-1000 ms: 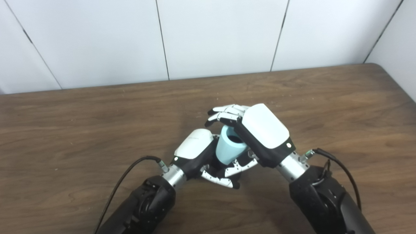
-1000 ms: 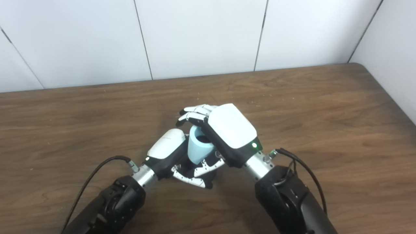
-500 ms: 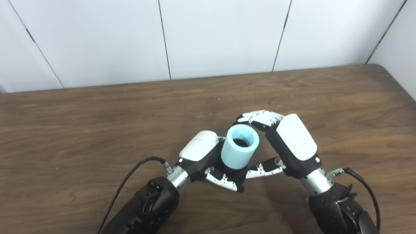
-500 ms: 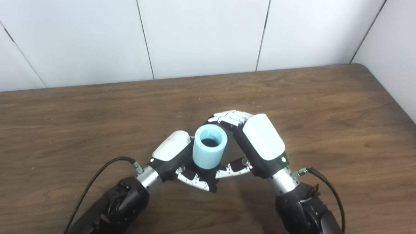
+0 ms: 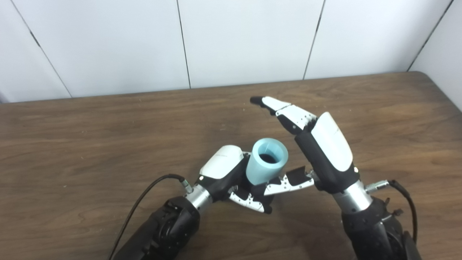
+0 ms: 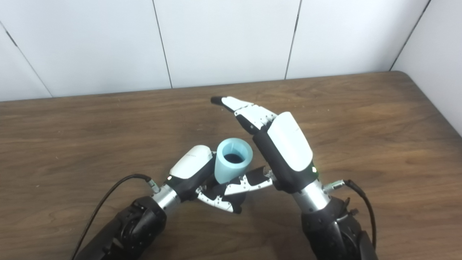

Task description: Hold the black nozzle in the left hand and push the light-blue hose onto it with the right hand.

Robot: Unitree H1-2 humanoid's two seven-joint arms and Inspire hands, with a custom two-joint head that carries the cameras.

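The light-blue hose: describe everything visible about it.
The light-blue hose is a short, thick-walled tube with a matte, rubbery-looking surface. It stands nearly upright, open end tilted toward the camera, its bore dark inside. The left hand wraps the black nozzle under it. The right hand is open beside it, its thumb near the base; contact is unclear.
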